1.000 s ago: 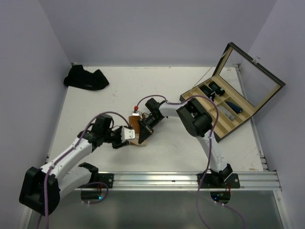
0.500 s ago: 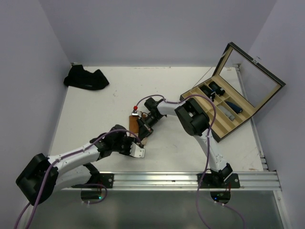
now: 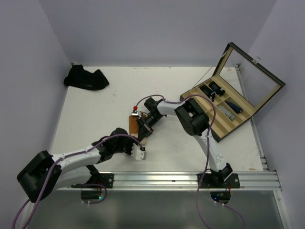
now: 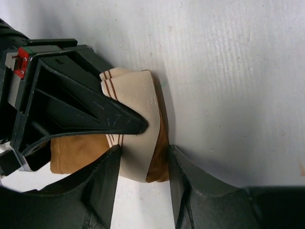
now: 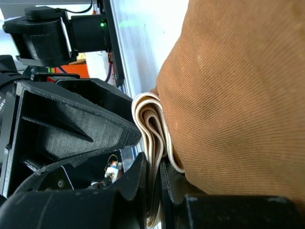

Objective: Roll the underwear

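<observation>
The rust-orange underwear (image 3: 134, 123) with a cream waistband (image 4: 138, 100) lies partly rolled at the table's middle. My right gripper (image 3: 143, 130) is shut on the folded waistband layers (image 5: 151, 125), and the orange cloth (image 5: 238, 95) bulges beside its fingers. My left gripper (image 3: 140, 151) sits just nearer the table's front edge. It is open, its two fingertips (image 4: 116, 157) flanking the roll's near end (image 4: 155, 167). A dark underwear (image 3: 86, 78) lies crumpled at the far left corner.
An open wooden compartment box (image 3: 224, 110) with its glass lid (image 3: 250, 78) raised stands at the right, rolled dark items in its compartments. The metal rail (image 3: 181, 180) with the arm bases runs along the near edge. Walls close in the table.
My left gripper has left the underwear's left side and swung toward the near edge, ending below the roll's near end. The right gripper keeps its hold and has barely moved.
</observation>
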Robot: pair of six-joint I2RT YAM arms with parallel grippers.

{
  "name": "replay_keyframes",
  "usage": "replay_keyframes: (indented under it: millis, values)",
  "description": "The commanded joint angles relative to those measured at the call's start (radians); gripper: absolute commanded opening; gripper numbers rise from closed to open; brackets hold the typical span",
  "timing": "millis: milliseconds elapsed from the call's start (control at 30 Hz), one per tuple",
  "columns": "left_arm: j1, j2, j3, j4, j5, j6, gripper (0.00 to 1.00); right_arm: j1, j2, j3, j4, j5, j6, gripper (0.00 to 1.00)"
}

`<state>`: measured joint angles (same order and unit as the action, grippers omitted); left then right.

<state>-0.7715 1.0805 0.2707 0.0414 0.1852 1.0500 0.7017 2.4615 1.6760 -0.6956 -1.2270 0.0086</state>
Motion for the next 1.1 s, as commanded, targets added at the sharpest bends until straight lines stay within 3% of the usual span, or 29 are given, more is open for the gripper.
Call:
replay_keyframes:
  millis: [0, 100, 133, 200, 233, 400, 433, 467, 700, 1067]
  values:
    - [-0.014, 0.102, 0.016, -0.084, 0.019, 0.018, 0.47, 0.012, 0.119, -0.047, 0.005, 0.218, -0.038, 0.0]
    - [-0.02, 0.215, 0.087, -0.139, 0.011, -0.036, 0.31, 0.009, 0.111, -0.045, 0.008, 0.23, -0.035, 0.0]
    - [-0.022, 0.24, 0.102, -0.178, 0.004, -0.063, 0.19, 0.009, 0.097, -0.045, 0.01, 0.245, -0.032, 0.04]
    - [-0.022, 0.291, 0.143, -0.231, 0.013, -0.076, 0.1, 0.004, 0.077, -0.042, 0.01, 0.264, -0.029, 0.13]
    - [-0.022, 0.3, 0.153, -0.283, 0.035, -0.079, 0.0, 0.001, 0.067, -0.039, 0.01, 0.285, -0.025, 0.22]
    - [-0.017, 0.351, 0.209, -0.417, 0.114, -0.11, 0.0, -0.093, -0.047, 0.007, -0.047, 0.377, -0.039, 0.52]
    - [0.007, 0.366, 0.247, -0.458, 0.144, -0.104, 0.0, -0.129, -0.065, 0.019, -0.054, 0.394, -0.041, 0.65]
    - [0.018, 0.389, 0.275, -0.487, 0.163, -0.102, 0.0, -0.146, -0.106, 0.022, -0.058, 0.417, -0.044, 0.68]
    - [0.158, 0.606, 0.468, -0.714, 0.353, -0.035, 0.0, -0.26, -0.293, 0.008, -0.038, 0.5, -0.062, 0.68]
    - [0.333, 1.113, 0.849, -1.179, 0.579, 0.1, 0.0, -0.28, -0.659, -0.242, 0.097, 0.46, -0.274, 0.46]
